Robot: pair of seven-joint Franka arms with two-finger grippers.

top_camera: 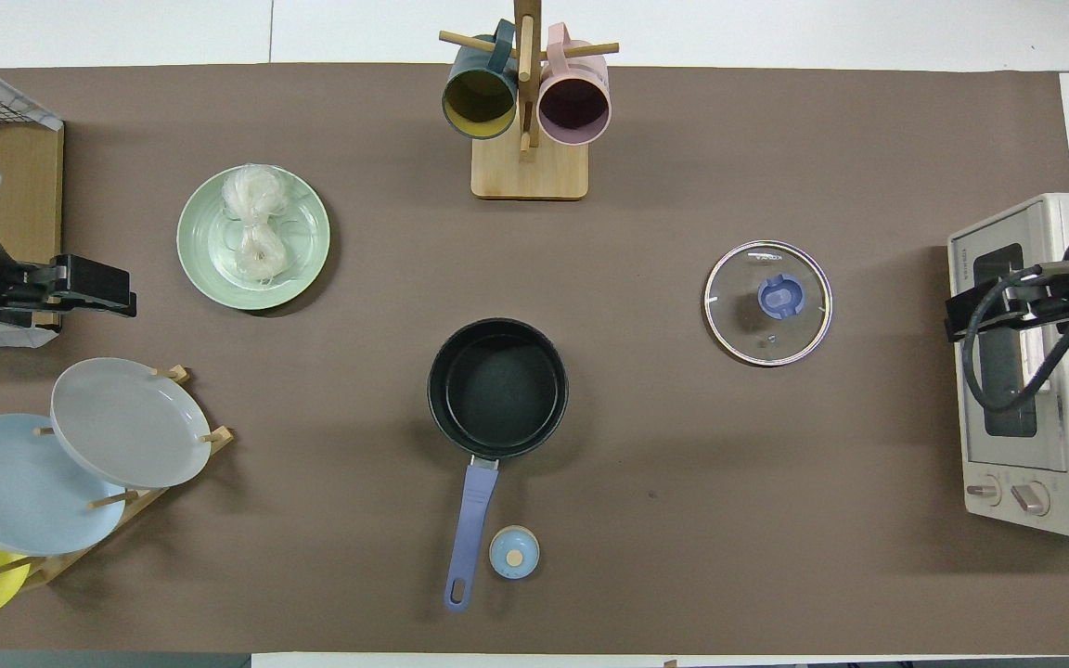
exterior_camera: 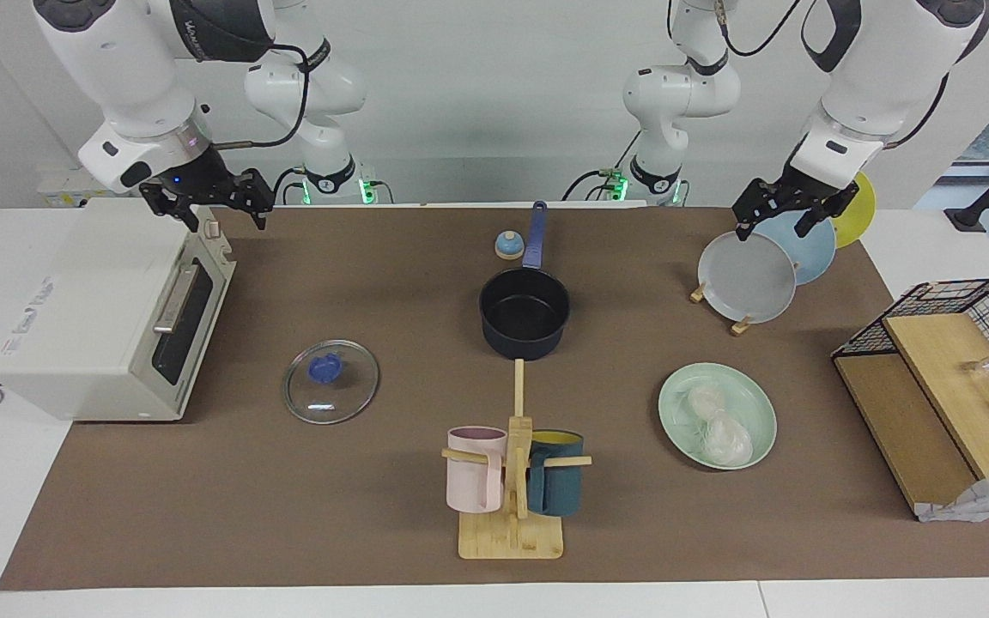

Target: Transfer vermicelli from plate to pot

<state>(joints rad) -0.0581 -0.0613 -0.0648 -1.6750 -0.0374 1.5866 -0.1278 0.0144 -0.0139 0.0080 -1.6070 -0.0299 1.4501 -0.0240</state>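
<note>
vermicelli [exterior_camera: 718, 422] on plate [exterior_camera: 752, 395], pot [exterior_camera: 524, 313] nearer robots, lid [exterior_camera: 330, 381] beside

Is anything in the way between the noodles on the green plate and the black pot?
Nothing visible is. The vermicelli lies on the plate, and only bare brown mat runs from there to the open pot. The mug rack stands off that line, farther from the robots. The glass lid lies toward the right arm's end.

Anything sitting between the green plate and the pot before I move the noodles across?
No. Between the plate with the vermicelli and the pot there is only bare brown mat. The overhead view shows it best; the facing view agrees.
</note>
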